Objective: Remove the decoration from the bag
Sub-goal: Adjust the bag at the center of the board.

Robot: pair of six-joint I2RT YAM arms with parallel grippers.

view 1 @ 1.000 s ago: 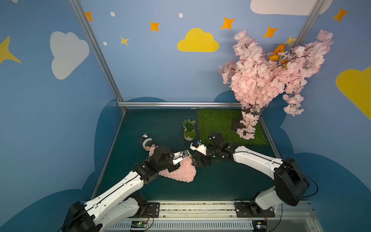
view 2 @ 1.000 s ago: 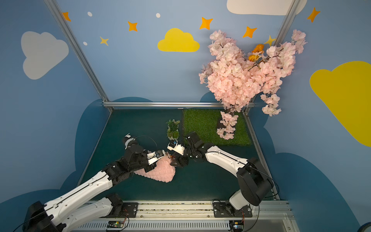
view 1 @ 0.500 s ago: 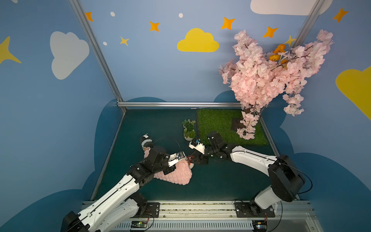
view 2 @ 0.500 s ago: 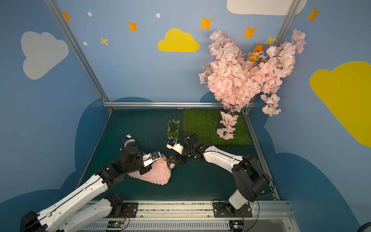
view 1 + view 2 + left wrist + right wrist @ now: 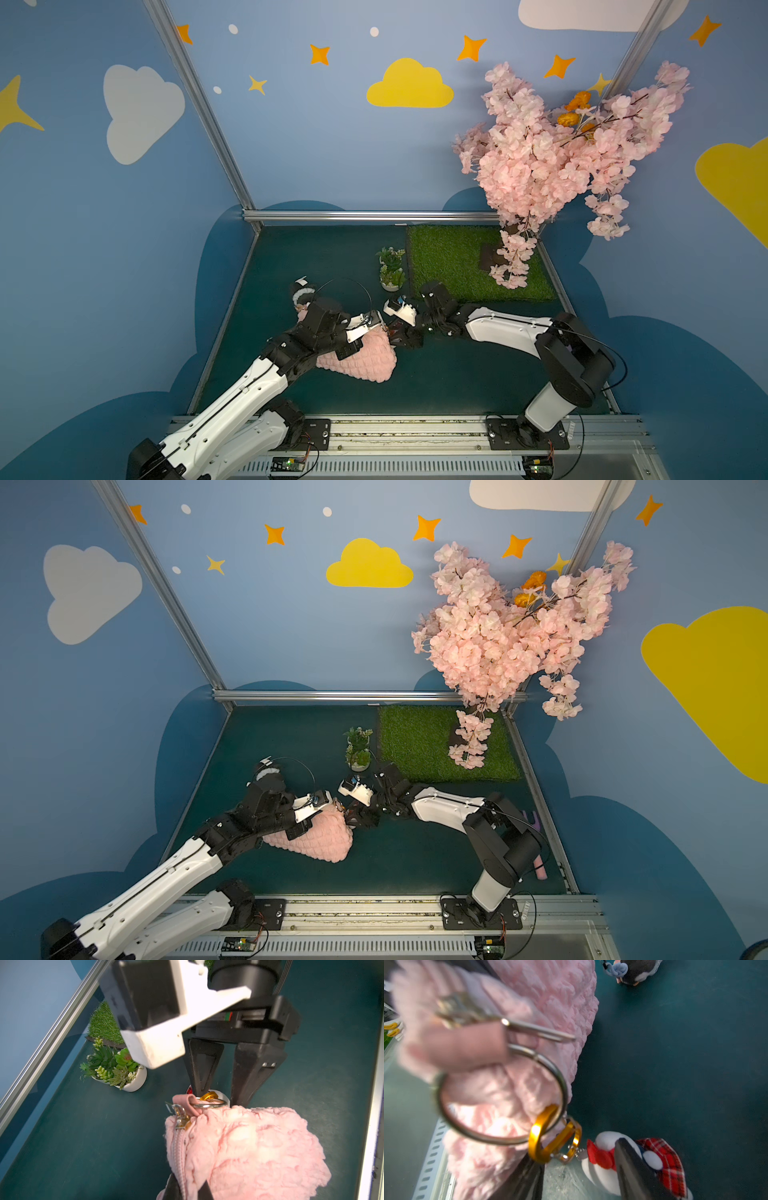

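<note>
From where I stand, the left gripper is clamped tight on the zip edge of the bag. It holds that pink pouch partly off the desk, so the corner with the hardware points away from it and towards the other arm. In the last second this arm has drawn back a little towards its base and taken the bag with it. The right arm has reached further in to follow.

The right gripper has narrowed its jaws over the same second, but they are still apart, with bare desk showing in the gap. They straddle the join. One fingertip is right at the gold clasp, which is hooked through the silver ring hanging from the bag's pink loop. The other finger crosses in front of the decoration. So the little white cat charm lies just under the right gripper's tips, chained to the clasp and still fastened to the bag. I can't see anything pinched yet.

To my eye the reach is over and the grasp is about to start, with nothing detached so far. The closing jaws need to land on the clasp or the charm itself, not on the ring. The gate of the clasp will probably have to be worked open while the left gripper keeps the bag steady. A grey-black plush lies well away from both grippers and plays no part.
</note>
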